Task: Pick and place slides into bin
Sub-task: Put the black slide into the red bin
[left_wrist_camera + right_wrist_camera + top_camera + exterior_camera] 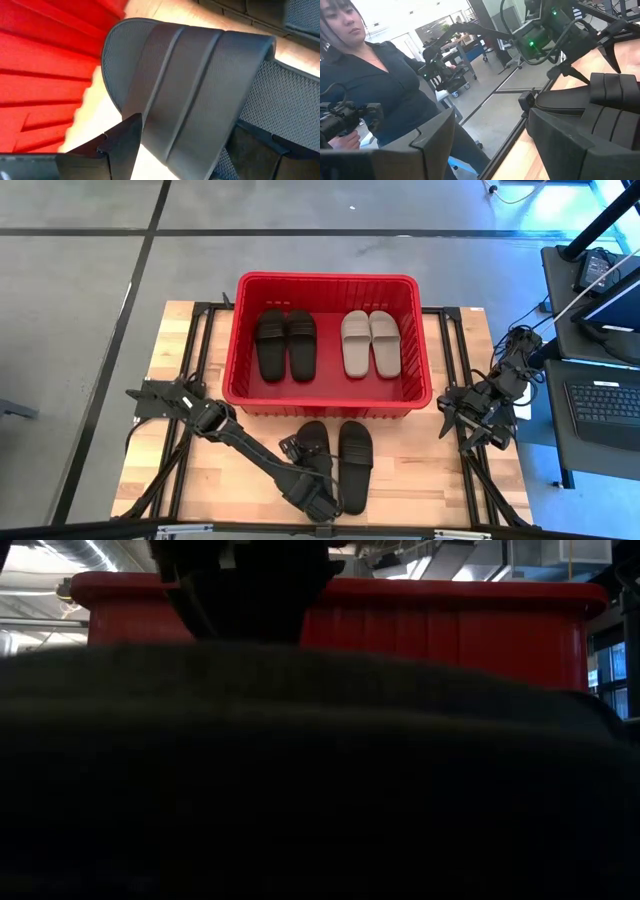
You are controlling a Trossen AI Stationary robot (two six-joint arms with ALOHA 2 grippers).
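While the left end effector straddles the strap of the left black slide at lower centre, fingers spread and not yet clenched, a shallow bite could slip before the red bin above; right end effector waits released.

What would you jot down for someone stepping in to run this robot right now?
Left hand: down at the left black slide on the table, fingers either side of its strap, grip not confirmed.
Right hand: parked at the table's right edge, open, holding nothing.
Red bin: holds a black pair and a beige pair.
Done: four slides binned.
Left: the two black slides in front of the bin, including the right one.
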